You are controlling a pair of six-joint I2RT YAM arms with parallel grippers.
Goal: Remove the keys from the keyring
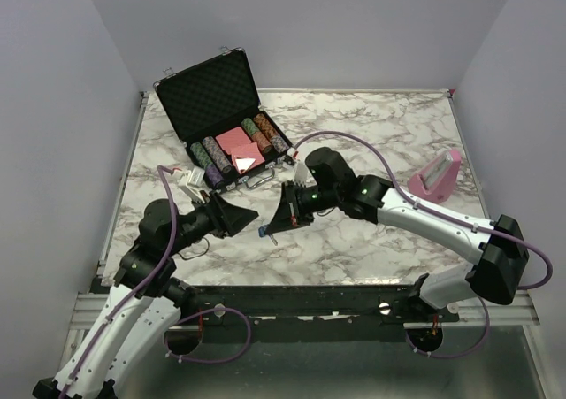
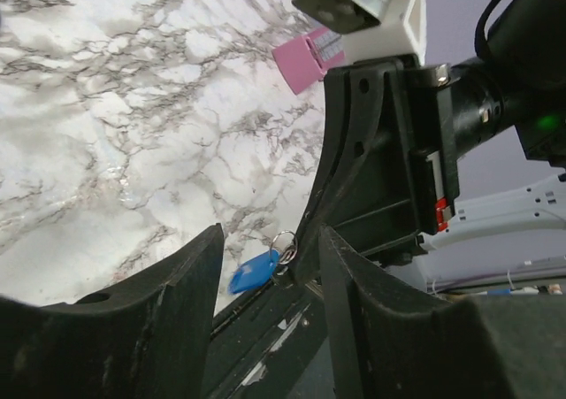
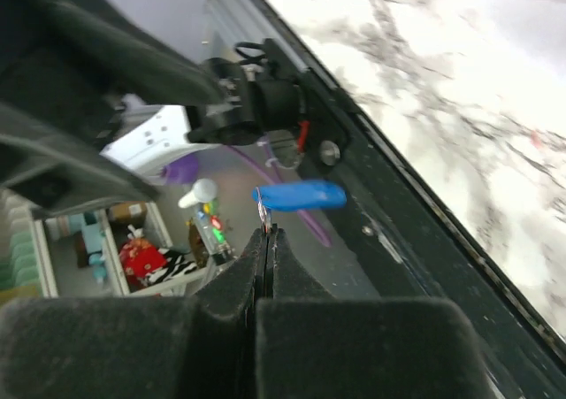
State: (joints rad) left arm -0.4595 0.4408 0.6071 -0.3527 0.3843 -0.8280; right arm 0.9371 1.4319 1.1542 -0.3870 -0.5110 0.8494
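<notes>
Right hand [image 3: 265, 233]: fingers pressed together, pinching keyring [image 3: 263, 213] at fingertips. Blue piece [image 3: 296, 194] projects sideways just beyond tips. Keyring held off surface [image 1: 380, 125], toward near edge, roughly midway along it. No individual keys visible. Left hand [image 2: 270, 238]: fingers apart, nothing between pads. It faces right hand, tips close to keyring; contact cannot be determined. Open case [image 1: 212, 85] with poker chips [image 1: 203, 156] at far-left corner. Pink object [image 1: 438, 176] near right edge.
</notes>
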